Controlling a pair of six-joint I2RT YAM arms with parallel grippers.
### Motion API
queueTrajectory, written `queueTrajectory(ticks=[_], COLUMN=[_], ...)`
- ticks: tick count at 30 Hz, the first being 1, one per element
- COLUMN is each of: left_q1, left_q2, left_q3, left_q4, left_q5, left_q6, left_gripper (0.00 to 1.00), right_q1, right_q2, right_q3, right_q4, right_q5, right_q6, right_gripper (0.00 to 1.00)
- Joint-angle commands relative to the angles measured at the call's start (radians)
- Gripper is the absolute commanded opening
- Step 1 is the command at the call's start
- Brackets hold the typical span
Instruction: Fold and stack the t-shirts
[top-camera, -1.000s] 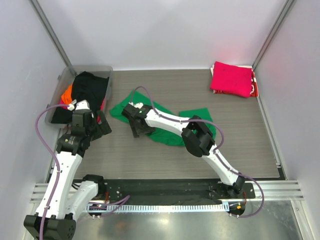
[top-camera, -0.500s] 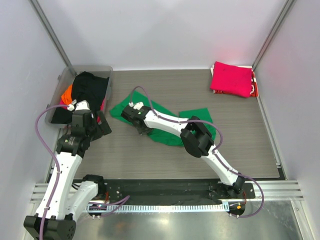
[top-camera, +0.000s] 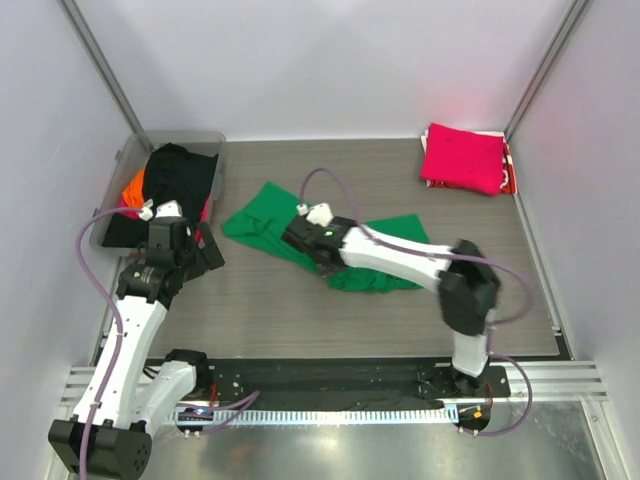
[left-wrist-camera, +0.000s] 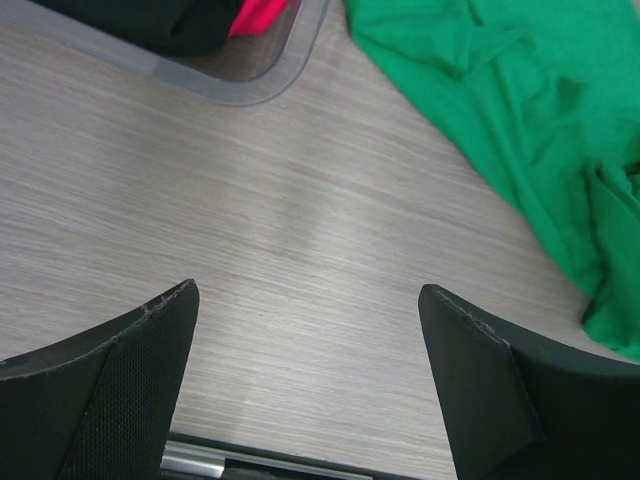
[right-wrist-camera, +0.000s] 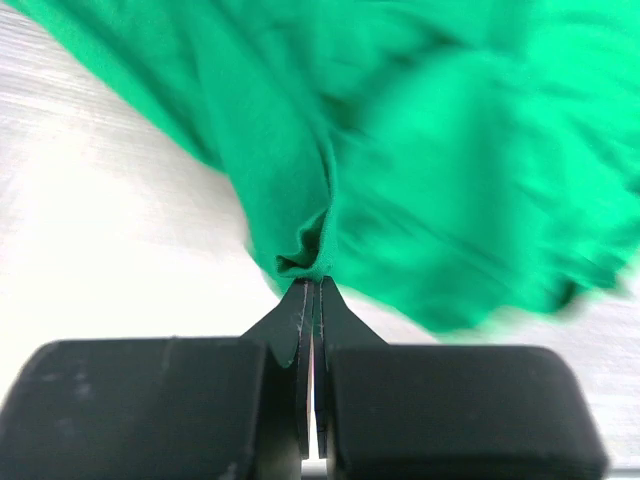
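table: grey wood-grain tabletop (top-camera: 400, 190), enclosed by pale walls on the left, far and right sides.
green shirt: bright green short-sleeved cloth t-shirt (top-camera: 265, 215), lying unfolded and rumpled near the middle of the table, stretched from the far left towards the near right. one part lies flatter at the far-left end, and the cloth bunches in folds at the near-right end.
tub: clear plastic tub (top-camera: 180, 135) at the far-left corner of the table, well apart from the folded stack and just left of the green shirt's far-left end.
black shirt: black cloth t-shirt (top-camera: 180, 175) heaped loosely in the tub and filling most of it.
pink stack: magenta-pink t-shirt (top-camera: 462, 158), folded into a flat square at the far-right corner, with a strip of red and white cloth showing under its right edge.
orange shirt: orange cloth t-shirt (top-camera: 133, 187), only a small patch showing at the left side of the tub, beside the black one.
red scrap: a bit of red-pink cloth (left-wrist-camera: 262, 15) at the near-right corner of the tub, against its wall.
right gripper: right gripper (right-wrist-camera: 317, 285) reaches over the middle of the green shirt, its fingers pressed together and pinching a small gathered fold of the green cloth at the tips.
left gripper: left gripper (left-wrist-camera: 307, 295) sits near the tub's near-right corner, fingers spread wide over bare table, holding nothing and apart from the green shirt.
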Motion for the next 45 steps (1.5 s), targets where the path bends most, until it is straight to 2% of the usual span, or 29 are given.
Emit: queueTrajectory(ticks=[1, 2, 5, 8, 9, 13, 18, 25, 33, 37, 41, 45], left_q1=[0.005, 0.005, 0.004, -0.036, -0.071, -0.133, -0.14, -0.189, -0.268, -0.3, -0.323, -0.335], left_q2=[0.047, 0.059, 0.098, 0.165, 0.193, 0.361, 0.658, 0.923, 1.067, 1.124, 1.182, 1.208], left_q3=[0.025, 0.037, 0.039, 0.05, 0.06, 0.148, 0.269, 0.454, 0.577, 0.622, 0.663, 0.663], left_q4=[0.017, 0.013, 0.054, 0.098, 0.109, 0.158, 0.206, 0.217, 0.175, 0.128, 0.079, 0.066], left_q5=[0.008, 0.013, 0.069, 0.066, 0.051, 0.003, -0.021, -0.036, -0.16, -0.279, -0.374, -0.4], left_q6=[0.002, -0.001, -0.038, -0.082, -0.09, -0.119, -0.133, -0.124, -0.078, -0.032, -0.018, -0.007], left_gripper=[0.91, 0.9, 0.84, 0.83, 0.83, 0.83, 0.77, 0.71, 0.66, 0.63, 0.55, 0.5], right_q1=[-0.003, -0.005, -0.017, -0.043, -0.052, -0.103, -0.112, -0.114, -0.115, -0.117, -0.121, -0.125], right_q2=[-0.319, -0.432, -0.639, -0.784, -0.875, -1.016, -1.008, -0.991, -0.982, -0.981, -0.971, -0.971], right_q3=[-0.109, -0.196, -0.359, -0.489, -0.517, -0.619, -0.63, -0.659, -0.662, -0.662, -0.662, -0.663], right_q4=[-0.033, -0.039, -0.082, -0.14, -0.157, -0.162, -0.156, -0.111, -0.094, -0.091, -0.088, -0.087], right_q5=[0.111, 0.122, 0.142, 0.165, 0.168, 0.185, 0.188, 0.159, 0.148, 0.144, 0.14, 0.139], right_q6=[0.062, 0.087, 0.171, 0.248, 0.287, 0.328, 0.308, 0.268, 0.245, 0.242, 0.234, 0.233], right_gripper=[0.01, 0.01, 0.01, 0.01, 0.01, 0.01, 0.01, 0.01, 0.01, 0.01, 0.01, 0.01])
